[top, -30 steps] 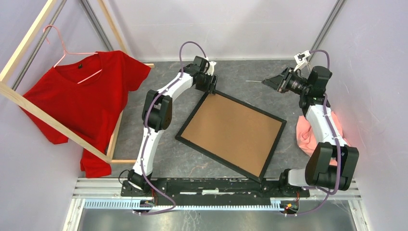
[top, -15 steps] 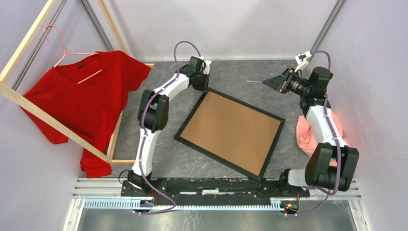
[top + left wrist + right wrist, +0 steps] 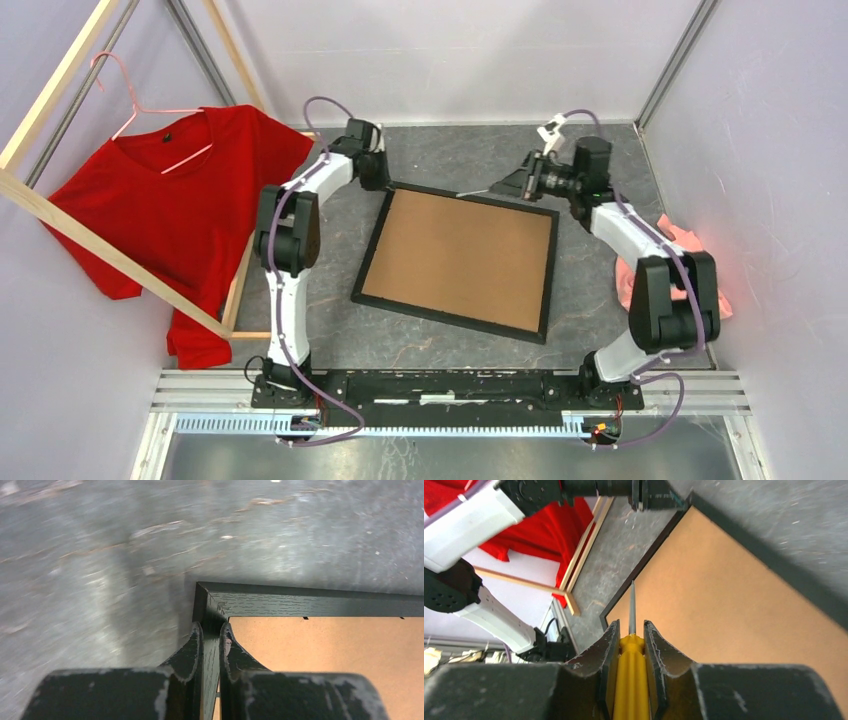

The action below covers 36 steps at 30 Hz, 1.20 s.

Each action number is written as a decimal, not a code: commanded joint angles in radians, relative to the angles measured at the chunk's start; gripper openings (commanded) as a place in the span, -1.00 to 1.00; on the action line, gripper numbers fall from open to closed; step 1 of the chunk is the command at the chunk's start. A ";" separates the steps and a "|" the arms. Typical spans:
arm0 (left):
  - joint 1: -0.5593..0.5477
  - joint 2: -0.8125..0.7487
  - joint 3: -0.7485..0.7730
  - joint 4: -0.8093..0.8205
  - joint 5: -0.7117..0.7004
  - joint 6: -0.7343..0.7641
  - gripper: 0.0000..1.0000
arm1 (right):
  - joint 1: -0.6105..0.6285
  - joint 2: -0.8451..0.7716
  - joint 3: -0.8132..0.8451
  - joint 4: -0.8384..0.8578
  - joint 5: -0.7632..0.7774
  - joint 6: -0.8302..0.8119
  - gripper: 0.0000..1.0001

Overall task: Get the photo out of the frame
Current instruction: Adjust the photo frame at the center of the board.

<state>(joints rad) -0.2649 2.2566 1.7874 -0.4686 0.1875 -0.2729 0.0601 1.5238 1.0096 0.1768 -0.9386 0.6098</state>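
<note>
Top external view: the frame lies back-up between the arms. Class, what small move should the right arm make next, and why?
Probably lower the screwdriver tip to the seam between backing board and frame at the far rail, to start prying. The right tool grips the screwdriver, its tip near that rail, and the left tool clamps the frame's far-left corner, dragging and turning it to the left.

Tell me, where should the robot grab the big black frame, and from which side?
By its thin side rail near a corner, coming from above with one finger outside and one inside. The frame lies flat and is far wider than a gripper, so only the narrow rail fits. The left gripper holds it that way.
</note>
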 commanded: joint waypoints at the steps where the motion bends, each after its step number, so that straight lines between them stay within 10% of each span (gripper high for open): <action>1: 0.104 -0.041 -0.128 -0.056 -0.113 -0.136 -0.96 | 0.111 0.094 0.106 0.021 0.035 0.007 -1.00; 14: 0.143 -0.264 -0.431 0.120 0.081 -0.276 -0.89 | 0.267 0.311 0.199 0.033 0.173 0.079 -1.00; 23: 0.150 -0.369 -0.412 0.044 0.159 -0.135 -0.39 | 0.350 0.376 0.199 0.062 0.263 0.124 -1.00; 36: 0.155 -0.557 -0.717 0.034 0.205 0.157 -0.65 | 0.463 0.482 0.252 0.097 0.228 0.214 -1.00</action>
<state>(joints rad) -0.1089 1.7794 1.1225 -0.4343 0.3763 -0.2554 0.5262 1.9930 1.2377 0.1902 -0.6804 0.7506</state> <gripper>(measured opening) 0.212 0.250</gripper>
